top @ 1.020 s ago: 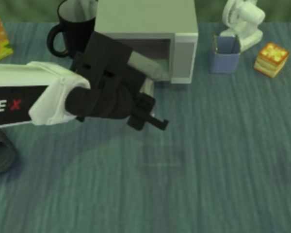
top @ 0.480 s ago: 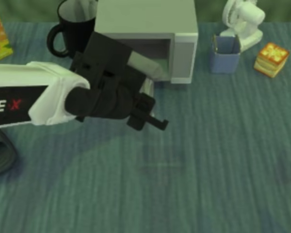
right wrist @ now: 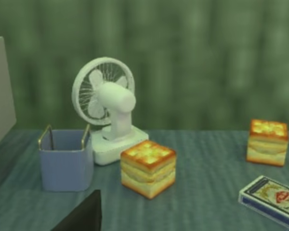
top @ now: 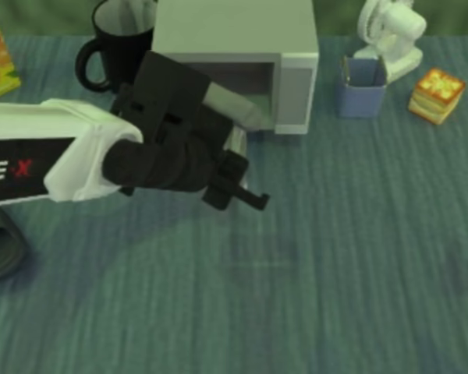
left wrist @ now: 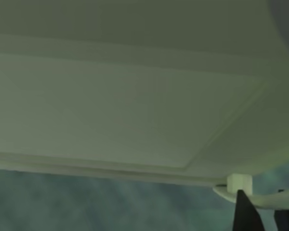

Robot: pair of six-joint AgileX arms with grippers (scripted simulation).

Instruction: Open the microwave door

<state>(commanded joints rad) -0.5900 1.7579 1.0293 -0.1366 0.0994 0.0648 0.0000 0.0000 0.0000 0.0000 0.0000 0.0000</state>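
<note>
One boxy pale grey-white microwave [top: 234,31] stands at the far edge of the blue-green streaked table [top: 335,265]; its white-framed door [top: 235,109] is swung open. The left gripper [top: 246,191] sits just in front of it; whether its fingers are spread, I cannot tell; a dim green wall [right wrist: 183,57] lies behind.

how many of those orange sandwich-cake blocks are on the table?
2. One block sits in front of the white fan, beside the blue cup. The second block lies farther out, near the card box; only the right wrist view shows it.

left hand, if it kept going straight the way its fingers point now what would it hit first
Probably nothing nearby. In the top view the left hand points toward the table's right, past the open microwave door, over bare table. That path looks free to the picture's edge, though its height above the table is unclear.
</note>
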